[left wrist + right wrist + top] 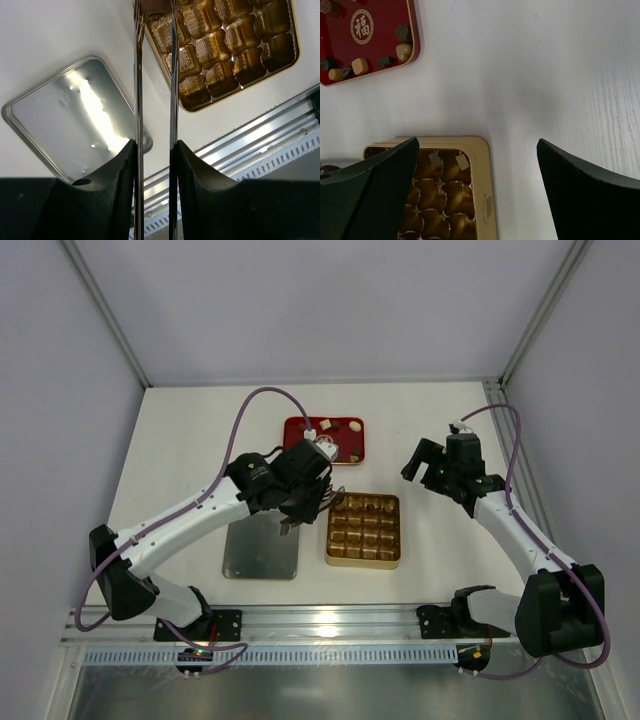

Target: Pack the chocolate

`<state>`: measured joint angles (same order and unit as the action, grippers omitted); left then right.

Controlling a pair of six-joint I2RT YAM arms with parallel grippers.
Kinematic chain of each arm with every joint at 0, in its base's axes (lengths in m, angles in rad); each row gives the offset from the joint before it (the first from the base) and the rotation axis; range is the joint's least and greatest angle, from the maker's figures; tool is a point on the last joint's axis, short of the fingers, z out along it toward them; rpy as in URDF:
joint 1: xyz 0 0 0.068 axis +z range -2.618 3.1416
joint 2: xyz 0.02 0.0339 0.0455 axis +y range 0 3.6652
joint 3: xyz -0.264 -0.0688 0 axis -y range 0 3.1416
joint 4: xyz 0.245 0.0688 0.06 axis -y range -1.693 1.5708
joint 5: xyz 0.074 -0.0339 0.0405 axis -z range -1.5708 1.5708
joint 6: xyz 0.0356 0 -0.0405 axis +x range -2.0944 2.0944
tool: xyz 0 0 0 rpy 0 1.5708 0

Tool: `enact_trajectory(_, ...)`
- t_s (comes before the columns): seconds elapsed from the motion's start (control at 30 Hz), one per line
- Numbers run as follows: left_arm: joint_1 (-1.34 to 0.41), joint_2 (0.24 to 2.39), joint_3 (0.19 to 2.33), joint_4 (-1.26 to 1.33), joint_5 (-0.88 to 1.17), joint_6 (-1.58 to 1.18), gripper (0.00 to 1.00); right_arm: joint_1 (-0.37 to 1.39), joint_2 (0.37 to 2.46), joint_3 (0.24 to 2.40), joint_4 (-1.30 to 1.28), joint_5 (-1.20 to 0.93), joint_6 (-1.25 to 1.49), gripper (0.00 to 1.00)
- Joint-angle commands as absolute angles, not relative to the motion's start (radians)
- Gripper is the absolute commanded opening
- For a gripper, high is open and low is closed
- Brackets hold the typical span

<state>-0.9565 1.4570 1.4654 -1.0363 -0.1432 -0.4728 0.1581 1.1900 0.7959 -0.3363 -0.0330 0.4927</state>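
Several small chocolates (330,426) lie in the red tray (300,445); they also show in the right wrist view (360,65). The gold tray (363,562) sits in front of it. My left gripper (328,502) hangs over the gold tray's far left corner. Its long thin metal fingers (138,75) stand parallel with a narrow gap, and a dark brown chocolate (155,5) sits between the tips. My right gripper (420,462) is wide open and empty (477,145), above the table right of the gold tray (482,190). Two small pale square pieces (462,161) lie in its compartments.
A silver metal lid (261,545) lies flat on the table left of the gold tray; it also shows in the left wrist view (60,125). An aluminium rail (330,620) runs along the near edge. White walls enclose the table on three sides.
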Motion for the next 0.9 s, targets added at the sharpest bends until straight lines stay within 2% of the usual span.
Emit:
enact_trajectory(0.0, -0.979, 1.407, 1.436, -1.016, -0.120, -0.502, 0.34, 0.166, 1.187, 0.805, -0.305, -0.008, 0.502, 1.00)
enact_trajectory(0.63, -1.015, 1.414, 1.378, -0.999, -0.120, -0.506, 0.38, 0.170, 1.187, 0.818, -0.318, -0.005, 0.497, 1.00)
enact_trajectory(0.87, -1.015, 1.430, 1.382, -0.996, -0.120, -0.506, 0.43, 0.170, 1.195, 0.819, -0.318, -0.005, 0.495, 1.00)
